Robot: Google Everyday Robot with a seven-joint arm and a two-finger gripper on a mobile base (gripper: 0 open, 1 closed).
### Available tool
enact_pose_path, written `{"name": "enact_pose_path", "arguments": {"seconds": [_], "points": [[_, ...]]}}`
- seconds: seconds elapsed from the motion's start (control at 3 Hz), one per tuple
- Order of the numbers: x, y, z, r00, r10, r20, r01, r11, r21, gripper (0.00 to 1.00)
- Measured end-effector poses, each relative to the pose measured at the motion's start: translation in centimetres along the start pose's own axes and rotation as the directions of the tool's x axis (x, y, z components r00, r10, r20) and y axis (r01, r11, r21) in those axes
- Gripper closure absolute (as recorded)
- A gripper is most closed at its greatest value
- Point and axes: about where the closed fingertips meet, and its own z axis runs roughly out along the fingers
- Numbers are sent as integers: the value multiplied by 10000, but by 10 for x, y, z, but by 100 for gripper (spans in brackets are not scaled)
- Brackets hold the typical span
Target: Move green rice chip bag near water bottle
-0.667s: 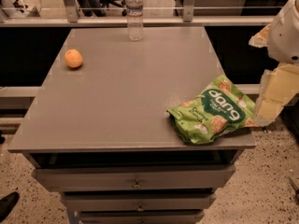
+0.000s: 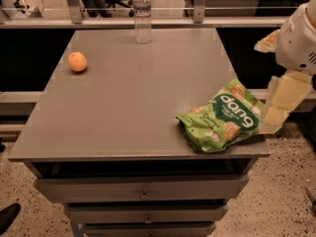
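Camera view, count them: one green rice chip bag (image 2: 224, 118) at the lower right corner of the grey table (image 2: 128, 102), one water bottle (image 2: 142, 16) upright at top centre, well apart, and one orange (image 2: 77, 61) upper left. One gripper (image 2: 272, 117) hovers near the bag's right side, its arm cut off by the frame, fully open. Three drawers (image 2: 143, 189) below are closed, contents hidden.
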Motion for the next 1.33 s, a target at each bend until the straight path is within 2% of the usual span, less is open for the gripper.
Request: {"name": "enact_pose_path", "arguments": {"seconds": [0.33, 0.67, 1.33], "points": [[-17, -3, 44, 9902, -651, 1234, 698, 9970, -344, 0], [-31, 0, 73, 9767, -1070, 1861, 1227, 9896, -747, 0], [-37, 20, 118, 9616, -1156, 2489, 1691, 9638, -2059, 0]]}}
